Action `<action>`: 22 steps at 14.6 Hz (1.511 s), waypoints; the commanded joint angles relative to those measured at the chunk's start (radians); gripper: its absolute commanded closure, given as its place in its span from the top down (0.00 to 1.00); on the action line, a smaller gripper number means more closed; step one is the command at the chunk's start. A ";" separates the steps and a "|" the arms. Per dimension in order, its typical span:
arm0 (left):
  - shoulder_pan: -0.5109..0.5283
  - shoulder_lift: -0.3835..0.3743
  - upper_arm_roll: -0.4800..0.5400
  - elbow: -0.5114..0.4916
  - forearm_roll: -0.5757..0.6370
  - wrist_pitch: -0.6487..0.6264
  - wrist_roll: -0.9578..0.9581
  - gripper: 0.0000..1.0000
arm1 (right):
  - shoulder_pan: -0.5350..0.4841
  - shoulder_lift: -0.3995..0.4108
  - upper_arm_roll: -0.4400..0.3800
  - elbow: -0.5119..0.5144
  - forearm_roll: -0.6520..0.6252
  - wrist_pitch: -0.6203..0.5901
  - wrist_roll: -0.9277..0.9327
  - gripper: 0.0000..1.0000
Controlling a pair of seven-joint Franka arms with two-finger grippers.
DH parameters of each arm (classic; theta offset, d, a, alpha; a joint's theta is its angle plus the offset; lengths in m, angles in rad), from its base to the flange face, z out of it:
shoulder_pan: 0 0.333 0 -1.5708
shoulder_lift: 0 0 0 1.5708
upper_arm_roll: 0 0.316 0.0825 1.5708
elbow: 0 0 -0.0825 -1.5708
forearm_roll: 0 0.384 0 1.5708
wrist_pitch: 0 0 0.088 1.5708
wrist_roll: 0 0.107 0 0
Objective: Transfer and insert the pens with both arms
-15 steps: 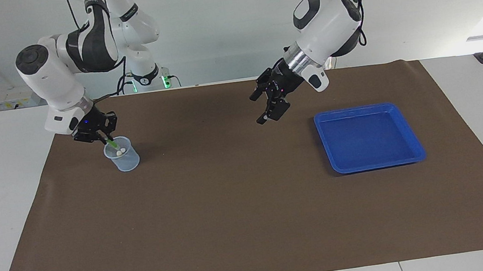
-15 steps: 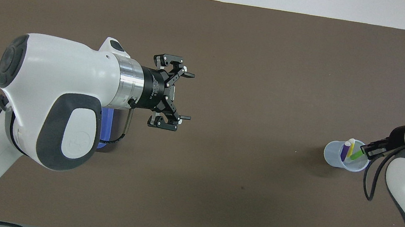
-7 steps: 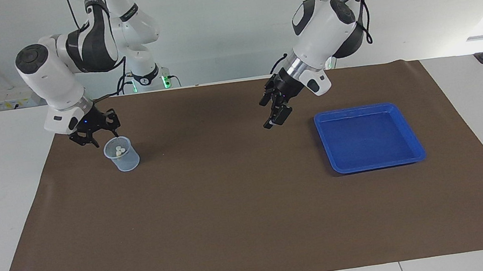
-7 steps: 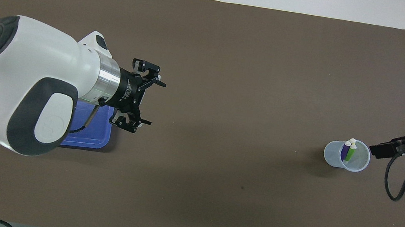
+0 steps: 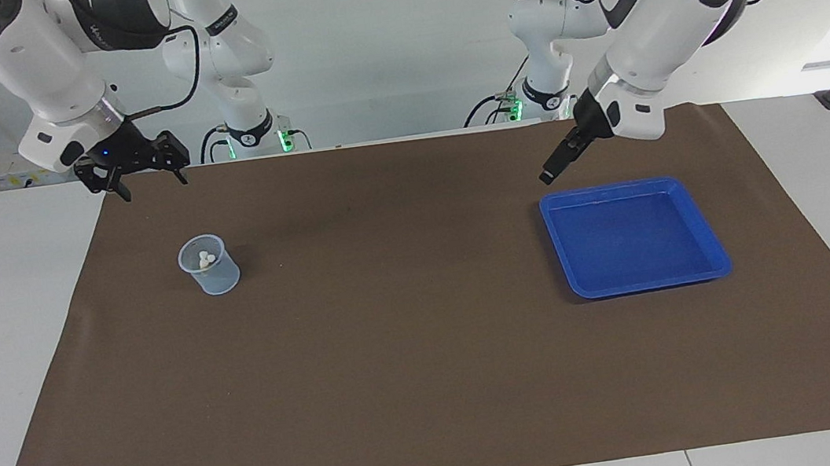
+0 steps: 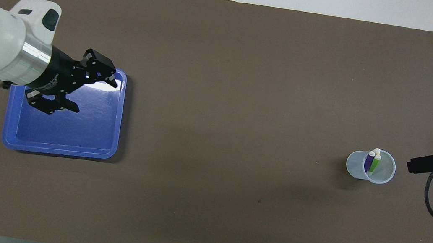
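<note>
A clear plastic cup [image 5: 209, 266] [image 6: 371, 166] stands on the brown mat toward the right arm's end. The pens stand in it: a purple pen [image 6: 368, 160], a green pen [image 6: 375, 164] and the whitish cap of a third pen [image 6: 376, 151]; the facing view shows only their pale caps [image 5: 204, 259]. My right gripper [image 5: 154, 187] [image 6: 415, 165] hangs open and empty, raised high above the mat near the cup. My left gripper [image 5: 549, 175] [image 6: 95, 95] is open and empty, in the air over the blue tray's edge.
The blue tray [image 5: 639, 285] [image 6: 60, 149] lies toward the left arm's end with nothing in it. The brown mat [image 5: 415, 360] covers most of the white table. Two smaller arm bases with green lights [image 5: 257, 137] stand at the robots' end.
My right gripper opened and let the green pen drop into the cup, then rose nearly straight up. My left arm swung from the mat's middle to the tray.
</note>
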 commanded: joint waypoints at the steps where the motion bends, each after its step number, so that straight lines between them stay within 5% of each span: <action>1: 0.009 0.014 0.004 0.083 0.132 -0.074 0.215 1.00 | -0.005 0.042 -0.004 0.001 -0.014 -0.042 0.018 1.00; 5: 0.029 0.014 0.005 0.195 0.239 -0.214 0.516 1.00 | 0.002 0.090 -0.026 0.059 -0.023 -0.051 0.052 1.00; 8: 0.058 0.003 -0.007 0.185 0.236 -0.275 0.731 1.00 | 0.044 0.143 -0.053 0.160 -0.054 -0.076 0.104 1.00; 12: 0.121 -0.021 -0.050 0.103 0.223 -0.211 0.733 1.00 | 0.096 0.180 -0.105 0.223 -0.054 -0.111 0.124 1.00; 17: 0.131 0.012 -0.049 0.212 0.169 -0.262 0.698 1.00 | 0.110 0.180 -0.107 0.223 -0.052 -0.116 0.176 1.00; 22: 0.144 0.011 -0.050 0.214 0.167 -0.264 0.684 1.00 | 0.097 0.179 -0.108 0.225 -0.046 -0.108 0.178 1.00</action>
